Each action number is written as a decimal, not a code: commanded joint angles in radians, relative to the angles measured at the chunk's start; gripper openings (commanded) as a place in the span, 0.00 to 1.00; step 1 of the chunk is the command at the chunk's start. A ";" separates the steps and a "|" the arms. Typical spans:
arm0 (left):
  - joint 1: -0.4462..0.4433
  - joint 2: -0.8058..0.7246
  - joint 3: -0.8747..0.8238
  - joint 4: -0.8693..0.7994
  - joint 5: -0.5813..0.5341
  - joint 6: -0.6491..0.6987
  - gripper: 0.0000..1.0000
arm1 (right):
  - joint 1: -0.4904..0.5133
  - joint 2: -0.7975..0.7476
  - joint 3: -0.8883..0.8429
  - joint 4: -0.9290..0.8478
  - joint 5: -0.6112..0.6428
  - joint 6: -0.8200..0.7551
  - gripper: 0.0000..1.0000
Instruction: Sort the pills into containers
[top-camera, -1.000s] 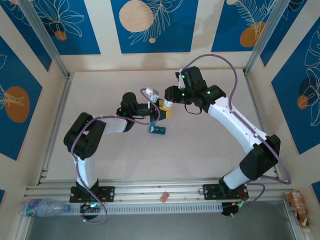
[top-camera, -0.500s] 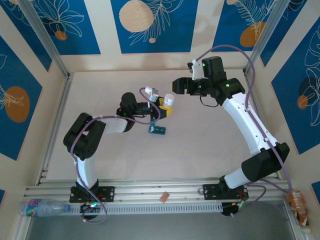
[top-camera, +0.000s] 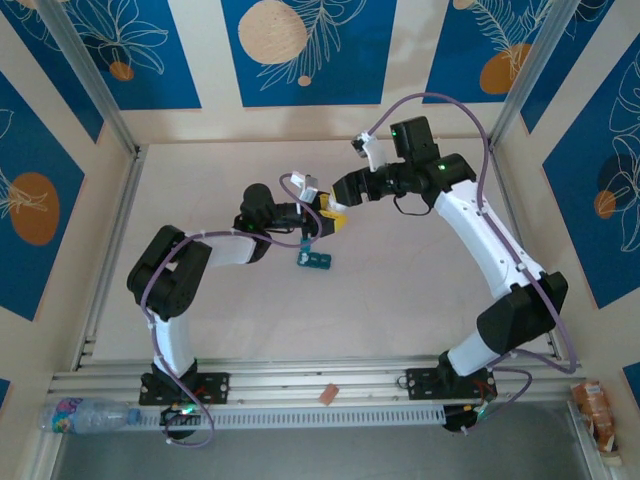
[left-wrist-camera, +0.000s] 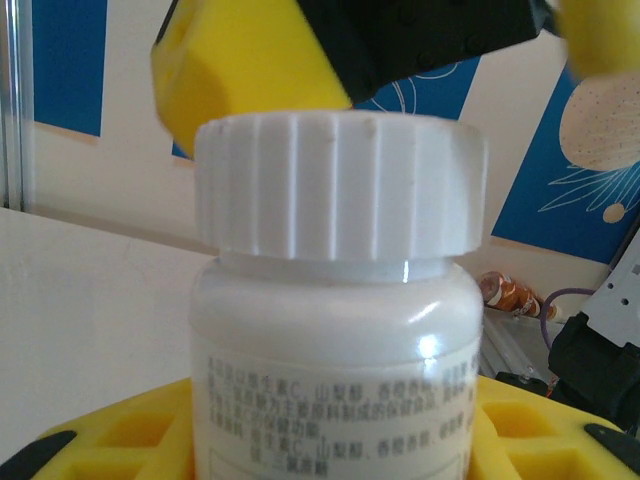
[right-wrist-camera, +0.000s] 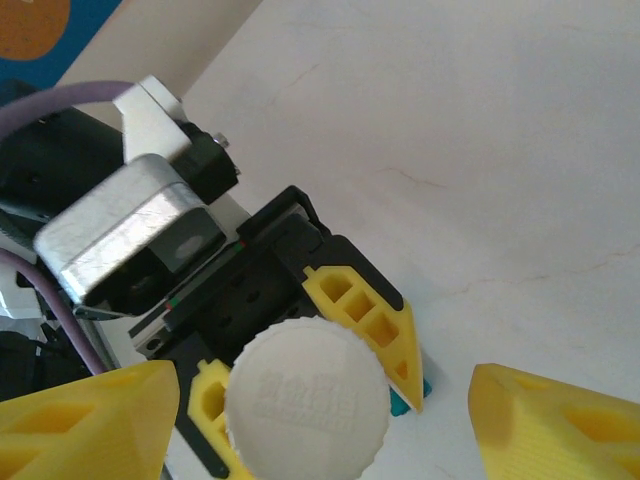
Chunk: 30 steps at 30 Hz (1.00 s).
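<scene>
Yellow plastic fingers, right pincer (right-wrist-camera: 320, 400): spread wide either side of the ribbed white screw cap (right-wrist-camera: 305, 405), gripping nothing. A second ago I had it clamped on that cap; it let go, drew off to the right, and is back over it. The cap is still seated, so I judge the contents sealed, though the sorting has begun; probably a re-grip for another turn.

Left pincer (top-camera: 328, 222): closed on the small white plastic bottle (left-wrist-camera: 335, 330), held upright.

Dark teal-green strip of three joined compartments (top-camera: 315, 259): on the pale surface (top-camera: 400, 290), near the bottle and apart from both pincers.

Writing: fine label print, seemingly Chinese, and embossed cap lettering, both illegible.
</scene>
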 joint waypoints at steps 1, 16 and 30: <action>-0.011 -0.024 0.032 0.033 0.002 0.022 0.00 | 0.007 0.014 0.026 -0.030 -0.028 -0.028 0.76; -0.014 -0.025 0.034 0.028 0.001 0.025 0.00 | 0.008 0.042 0.025 -0.022 -0.046 -0.004 0.59; -0.014 -0.028 0.031 0.022 -0.006 0.034 0.00 | 0.117 0.017 -0.049 0.002 0.228 0.293 0.28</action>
